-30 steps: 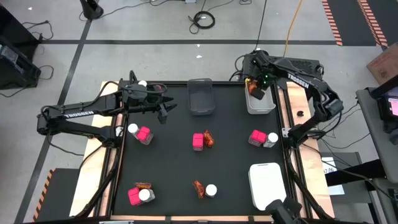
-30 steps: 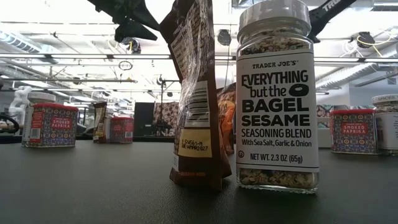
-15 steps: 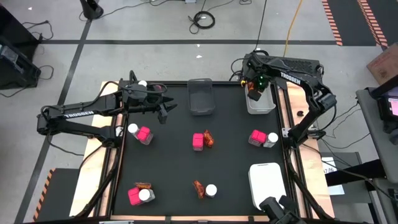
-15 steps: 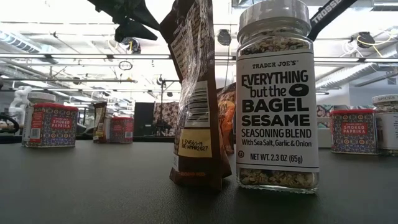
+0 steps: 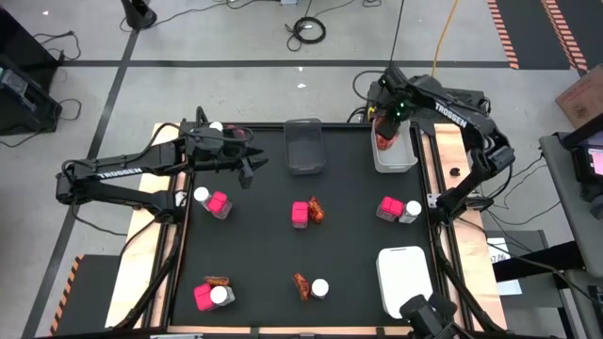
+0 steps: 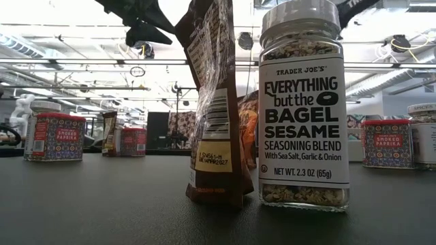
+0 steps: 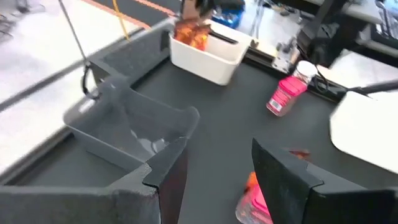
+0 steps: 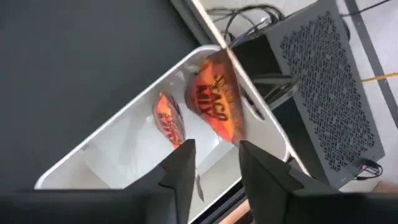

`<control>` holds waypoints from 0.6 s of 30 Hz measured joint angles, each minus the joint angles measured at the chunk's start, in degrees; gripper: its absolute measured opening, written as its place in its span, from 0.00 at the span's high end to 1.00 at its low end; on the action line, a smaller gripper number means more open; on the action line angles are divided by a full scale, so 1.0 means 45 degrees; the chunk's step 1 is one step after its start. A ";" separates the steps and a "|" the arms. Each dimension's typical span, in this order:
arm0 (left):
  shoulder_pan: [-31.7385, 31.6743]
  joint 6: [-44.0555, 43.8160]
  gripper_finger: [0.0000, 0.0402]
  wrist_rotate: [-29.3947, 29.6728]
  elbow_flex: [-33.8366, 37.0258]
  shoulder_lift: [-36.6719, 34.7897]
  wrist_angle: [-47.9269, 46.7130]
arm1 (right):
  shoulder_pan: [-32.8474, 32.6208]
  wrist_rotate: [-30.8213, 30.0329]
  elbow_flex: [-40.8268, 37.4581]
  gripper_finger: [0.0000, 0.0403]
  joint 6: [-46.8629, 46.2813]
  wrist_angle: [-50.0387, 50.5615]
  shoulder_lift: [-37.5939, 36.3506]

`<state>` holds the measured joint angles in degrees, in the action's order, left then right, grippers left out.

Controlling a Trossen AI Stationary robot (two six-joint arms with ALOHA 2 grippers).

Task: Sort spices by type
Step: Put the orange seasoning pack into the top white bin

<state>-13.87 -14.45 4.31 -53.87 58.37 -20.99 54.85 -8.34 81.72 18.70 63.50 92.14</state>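
Observation:
My right gripper [image 8: 214,155] hangs open over the white bin [image 5: 396,155] at the table's far right. One orange-red sachet [image 8: 169,124] lies on the bin's floor. A second sachet [image 8: 214,102] shows blurred just past the fingertips, over the bin, free of them. My left gripper [image 5: 250,169] waits open above the table, left of the grey tray [image 5: 304,146]. Pink packs [image 5: 219,203], white-lidded jars [image 5: 320,287] and sachets [image 5: 317,209] stand in small mixed groups on the black tabletop.
A flat white lid lies at the near right. The mixed groups sit at mid left, centre, mid right [image 5: 399,209], near left [image 5: 213,294] and near centre. A jar [image 6: 304,102] and a sachet [image 6: 214,102] fill the low view.
My right gripper has risen over the far-right white bin and shifted a little toward the far edge. The sachet that hung from it a second ago now shows apart from its fingers, dropping into the bin. My left arm has kept still.

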 joint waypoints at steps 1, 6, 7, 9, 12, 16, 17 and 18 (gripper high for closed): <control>0.0000 -0.0018 0.55 -0.0176 0.0000 -0.0001 -0.0109 | -0.0052 0.0221 0.0342 0.67 0.0026 0.0367 0.0000; 0.0005 -0.0415 0.55 -0.0827 -0.0005 -0.0112 -0.1232 | -0.0831 0.2206 0.2231 0.63 -0.0137 0.1720 0.0000; 0.0005 -0.0634 0.55 -0.0856 -0.0005 -0.0107 -0.1599 | -0.1081 0.2494 0.2543 0.63 -0.0237 0.1869 0.0000; 0.0021 -0.1098 0.55 -0.0927 -0.0005 -0.0108 -0.2373 | -0.1655 0.3082 0.3028 0.63 -0.0429 0.1862 0.0000; 0.0034 -0.2178 0.55 -0.0946 -0.0005 -0.0107 -0.3997 | -0.2647 0.4164 0.3448 0.63 -0.0697 0.1690 0.0000; 0.0041 -0.3921 0.55 -0.0966 -0.0005 -0.0107 -0.5977 | -0.4071 0.5455 0.3462 0.64 -0.0778 0.1186 0.0000; 0.0080 -0.4328 0.55 -0.1060 -0.0005 -0.0107 -0.6457 | -0.4417 0.5713 0.3462 0.64 -0.0604 0.1116 0.0000; 0.0140 -0.4603 0.55 -0.1169 -0.0005 -0.0107 -0.6925 | -0.4754 0.5933 0.3462 0.64 -0.0367 0.1079 0.0000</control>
<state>-13.24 -35.16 -0.95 -53.89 57.89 -52.15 33.45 18.35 97.30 17.05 68.36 92.14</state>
